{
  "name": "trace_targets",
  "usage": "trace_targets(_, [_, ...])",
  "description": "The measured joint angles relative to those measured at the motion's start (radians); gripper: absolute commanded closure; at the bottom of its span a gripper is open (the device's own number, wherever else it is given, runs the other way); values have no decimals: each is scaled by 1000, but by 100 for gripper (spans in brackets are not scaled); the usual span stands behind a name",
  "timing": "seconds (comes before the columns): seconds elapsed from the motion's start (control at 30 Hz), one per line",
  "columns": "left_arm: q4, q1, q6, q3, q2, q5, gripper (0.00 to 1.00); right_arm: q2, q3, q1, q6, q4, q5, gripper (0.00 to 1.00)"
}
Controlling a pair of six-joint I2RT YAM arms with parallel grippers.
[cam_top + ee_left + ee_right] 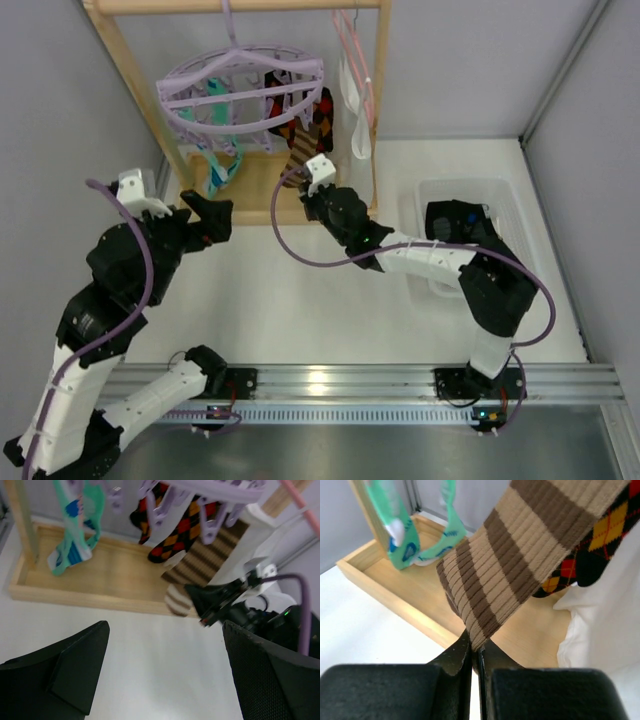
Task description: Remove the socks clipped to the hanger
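The lavender round hanger [242,85] hangs from a wooden rack with socks clipped under it. My right gripper [475,652] is shut on the toe end of the brown-and-cream striped sock [520,560], which stretches up to the right toward its clip; it also shows in the left wrist view [200,565] and the top view [297,160]. A black sock with orange/red diamonds [180,532] hangs behind it. A teal sock [75,535] hangs at the left. My left gripper [165,675] is open and empty above the white table, in front of the rack.
The wooden rack base tray [250,190] lies under the hanger. A white garment [355,100] on a pink wire hanger [352,40] hangs right of the socks. A white bin [465,200] stands at the right, partly under my right arm.
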Motion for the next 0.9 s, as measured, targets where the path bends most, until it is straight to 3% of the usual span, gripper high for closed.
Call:
trace_targets(0.23, [2, 0, 27, 309, 317, 142, 2, -45, -9, 200, -74, 11, 238, 100])
trace_targets(0.47, [-77, -1, 76, 540, 542, 113, 1, -19, 51, 335, -153, -13, 412, 100])
trace_targets(0.9, [-168, -1, 158, 613, 638, -101, 2, 127, 249, 440, -277, -58, 523, 100])
